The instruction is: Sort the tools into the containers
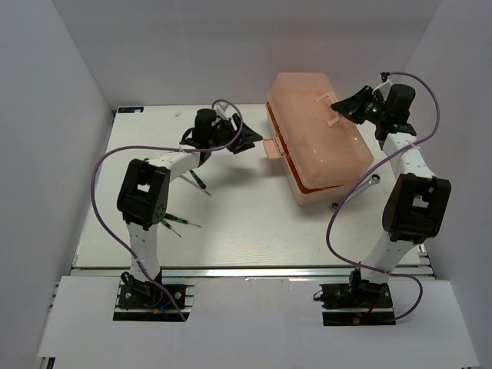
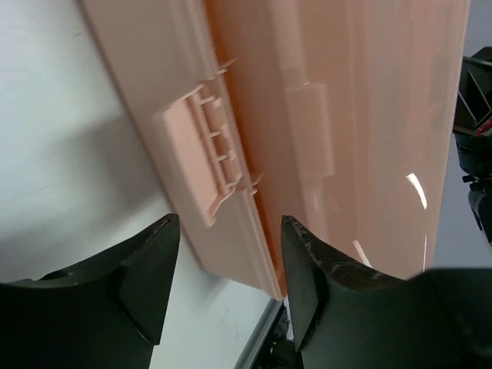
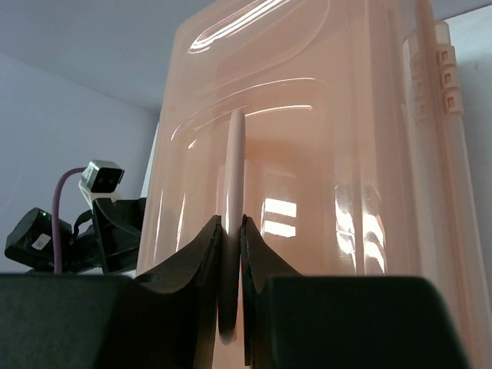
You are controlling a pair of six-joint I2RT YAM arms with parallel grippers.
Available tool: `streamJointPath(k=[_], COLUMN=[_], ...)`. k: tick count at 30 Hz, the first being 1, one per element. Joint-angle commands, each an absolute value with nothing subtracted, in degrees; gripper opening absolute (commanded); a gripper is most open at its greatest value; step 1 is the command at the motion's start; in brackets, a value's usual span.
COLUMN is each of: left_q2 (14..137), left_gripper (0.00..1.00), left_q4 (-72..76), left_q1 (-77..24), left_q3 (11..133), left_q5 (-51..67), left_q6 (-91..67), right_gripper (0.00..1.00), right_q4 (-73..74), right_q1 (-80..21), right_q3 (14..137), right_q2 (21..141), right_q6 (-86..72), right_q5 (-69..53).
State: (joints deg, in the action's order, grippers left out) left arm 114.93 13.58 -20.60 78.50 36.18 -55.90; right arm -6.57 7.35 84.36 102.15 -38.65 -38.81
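1. Furthest left on the white tabletop (image 1: 246, 238), what look like two screwdrivers (image 1: 176, 224) lie close together beside my left arm's elbow, partly hidden by it.
2. A third screwdriver (image 1: 198, 181) lies a little further in, near my left forearm, well apart from the box.
3. My left fingers (image 1: 250, 143) are spread apart and grasp nothing. In the left wrist view they stand on either side of the latch (image 1: 273, 147) without touching it.
4. The latch is a pink tab jutting out from the left side of the toolbox (image 1: 323, 157).
5. The toolbox sits at an angle on the far right part of the tabletop, and its lid is down.
6. On top of the lid, the lid handle (image 1: 329, 108) stands up as a thin pink strip.
7. My right fingers (image 1: 342, 107) are clenched on the lid handle, pinching it flat between both pads.
8. Furthest right, the silver wrench (image 1: 373, 180) lies on the tabletop just beside the toolbox's near right corner, crossed by my purple cable.
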Motion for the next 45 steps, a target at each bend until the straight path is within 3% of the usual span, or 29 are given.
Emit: streamJointPath(k=[1,17,24,31,45], left_q2=[116.36,126.04,116.82,113.46,113.11], left_gripper=[0.65,0.66,0.54,0.66,0.64], left_q4=[4.85,-8.25,-11.42,-15.9,-25.32], left_q1=[-24.87,-28.3,-31.11,-35.15,-38.23], left_q3=[85.42,103.0,92.83,91.05,93.26], left_q5=[34.02,26.19,24.53,23.56,16.96], left_q6=[-52.39,-50.45,-49.05,-46.32,-45.0], right_gripper=[0.0,0.0,0.0,0.0,0.0], right_q4=[-11.25,-13.8,-13.97,-13.71,-14.85], right_q1=[7.73,7.65,7.65,7.56,7.38], right_q3=[83.94,84.81,85.17,85.17,84.11], right_q2=[98.44,95.45,95.01,95.89,96.24], right_q6=[-40.16,-51.94,-53.17,-53.79,-54.67], right_q5=[-40.61,-44.03,-43.33,-43.15,-42.71])
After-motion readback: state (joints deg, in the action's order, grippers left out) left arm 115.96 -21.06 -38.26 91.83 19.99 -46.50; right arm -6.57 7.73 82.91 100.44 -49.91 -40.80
